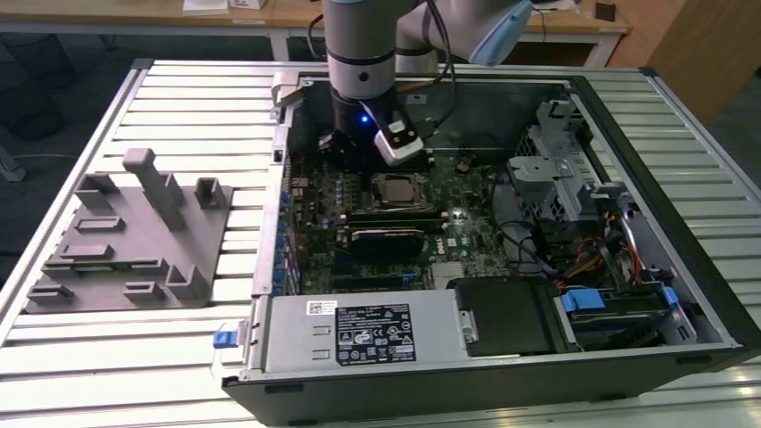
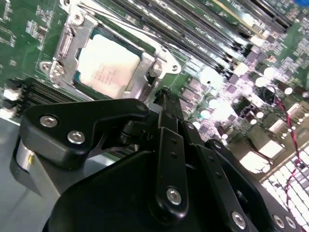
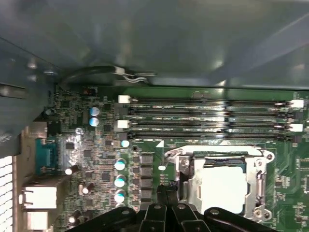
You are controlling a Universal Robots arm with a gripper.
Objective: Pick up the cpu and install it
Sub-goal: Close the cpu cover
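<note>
Already the small square silver-white cpu (image 2: 108, 65) is seated in the steel-framed socket (image 2: 153, 67), with the black gripper (image 2: 161, 95) held closed and empty just beside it.

pale slatted metal table (image 1: 95, 374), wooden desk (image 1: 119, 16) behind, dark floor (image 1: 60, 67) between them

The cpu (image 1: 398, 190) (image 2: 107, 62) (image 3: 223, 187): 1 thin square chip, pale silver-white top, darker rim. It lies flat, seated in the motherboard socket (image 3: 217, 159), whose metal frame surrounds all 4 edges.
</note>
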